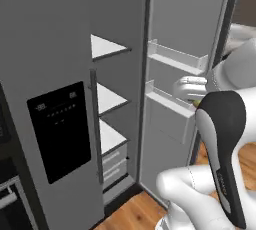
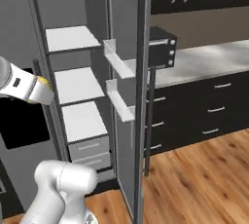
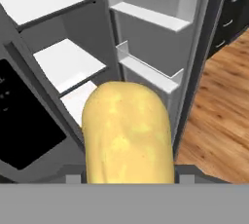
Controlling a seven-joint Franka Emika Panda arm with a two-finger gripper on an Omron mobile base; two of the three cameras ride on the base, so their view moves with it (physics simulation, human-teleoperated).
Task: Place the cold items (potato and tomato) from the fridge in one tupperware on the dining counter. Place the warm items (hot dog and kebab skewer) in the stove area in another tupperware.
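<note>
A large yellow potato (image 3: 127,133) sits right in front of the hand camera, and my gripper (image 1: 194,99) is shut on it. Its fingertips are hidden behind the potato. In the base views only a sliver of the potato (image 2: 44,83) shows at the end of the white hand. The hand hovers in front of the open fridge (image 1: 120,74), level with the lower door bin. The white fridge shelves (image 2: 78,84) are bare.
The fridge's right door (image 2: 127,91) stands open with two bins on it. The closed left door carries a black dispenser panel (image 1: 60,129). Right of the fridge are a grey counter (image 2: 209,60), black drawers (image 2: 214,106) and a dark box (image 2: 161,47). The floor (image 2: 194,179) is wood.
</note>
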